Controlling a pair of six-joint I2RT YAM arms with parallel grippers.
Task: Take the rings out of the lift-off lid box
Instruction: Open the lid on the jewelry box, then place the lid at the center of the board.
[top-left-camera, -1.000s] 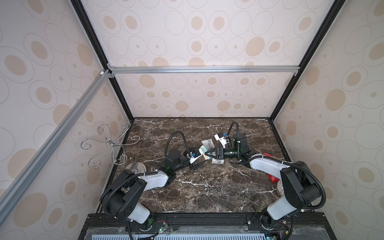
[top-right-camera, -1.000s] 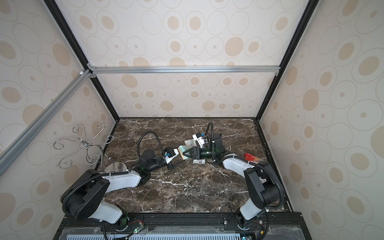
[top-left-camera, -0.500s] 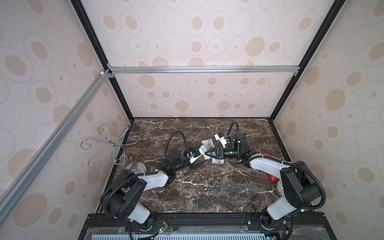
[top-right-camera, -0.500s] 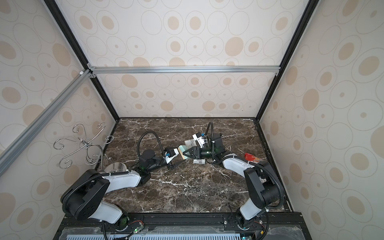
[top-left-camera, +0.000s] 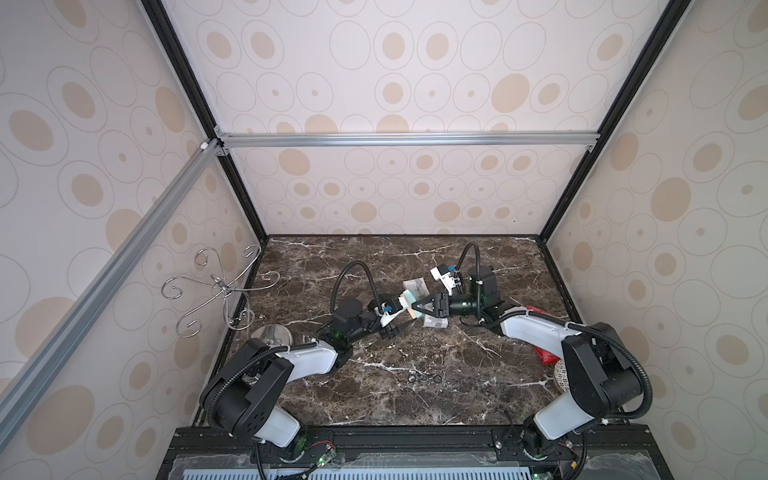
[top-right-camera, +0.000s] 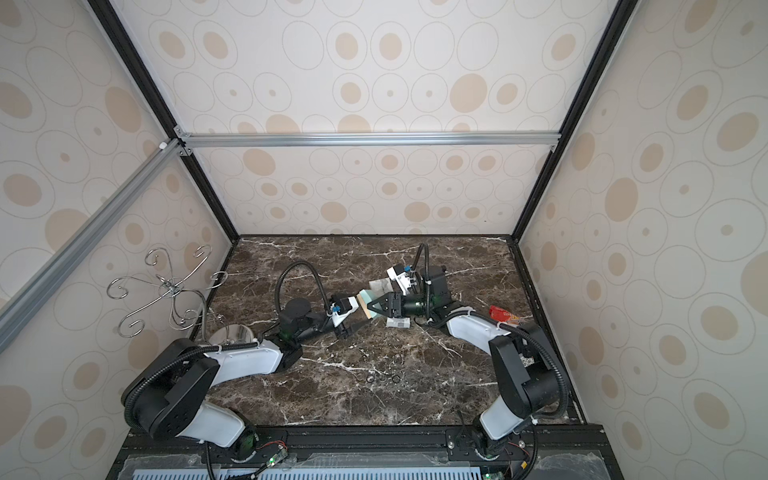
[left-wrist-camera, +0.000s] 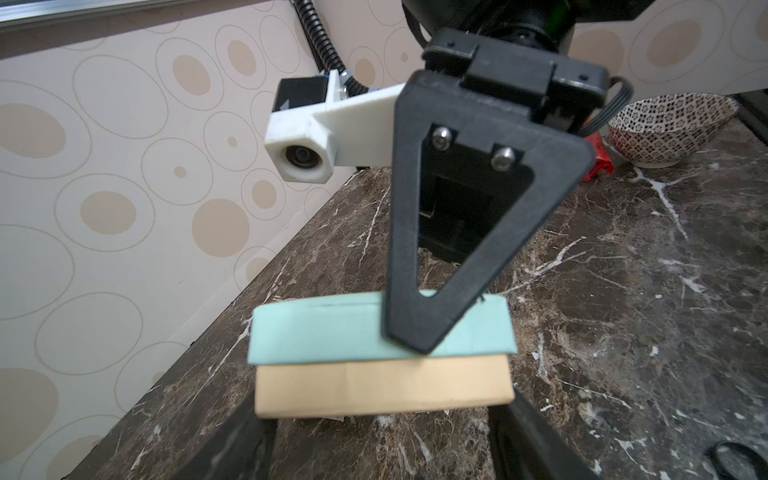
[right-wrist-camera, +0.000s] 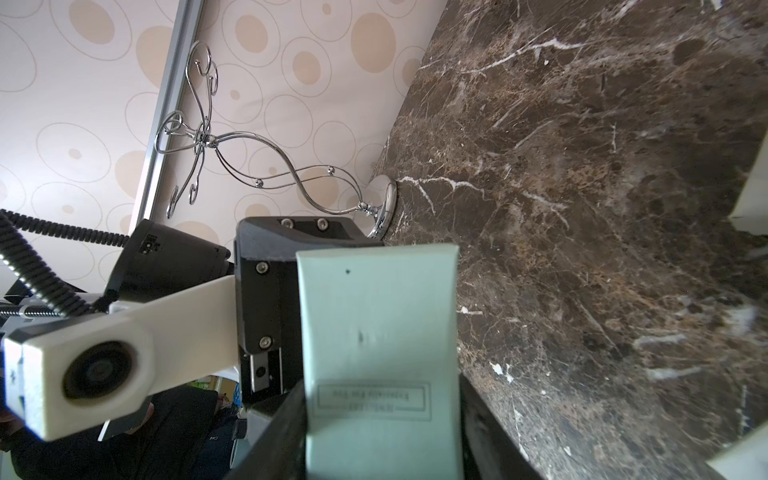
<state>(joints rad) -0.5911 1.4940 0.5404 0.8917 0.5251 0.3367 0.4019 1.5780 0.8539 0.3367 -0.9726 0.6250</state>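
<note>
Jaws are gripping: right gripper (right-wrist-camera: 380, 432) the mint lid (right-wrist-camera: 376, 316), left gripper (left-wrist-camera: 382, 415) the tan base (left-wrist-camera: 382, 388) — unseen in right wrist view; rings (top-left-camera: 424, 379) are lying near-centre in both top views.

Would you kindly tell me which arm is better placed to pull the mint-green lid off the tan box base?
Right, probably: the right fingers clamp the mint-green cardboard lid, while the left fingers hold the tan cardboard base, so the left suits bracing.

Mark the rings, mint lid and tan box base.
rings (top-left-camera: 424, 379): in a top view, middle hoop of the row.
mint lid (left-wrist-camera: 324, 332): left wrist view, side wall.
tan box base (left-wrist-camera: 374, 388): left wrist view, side wall.
</note>
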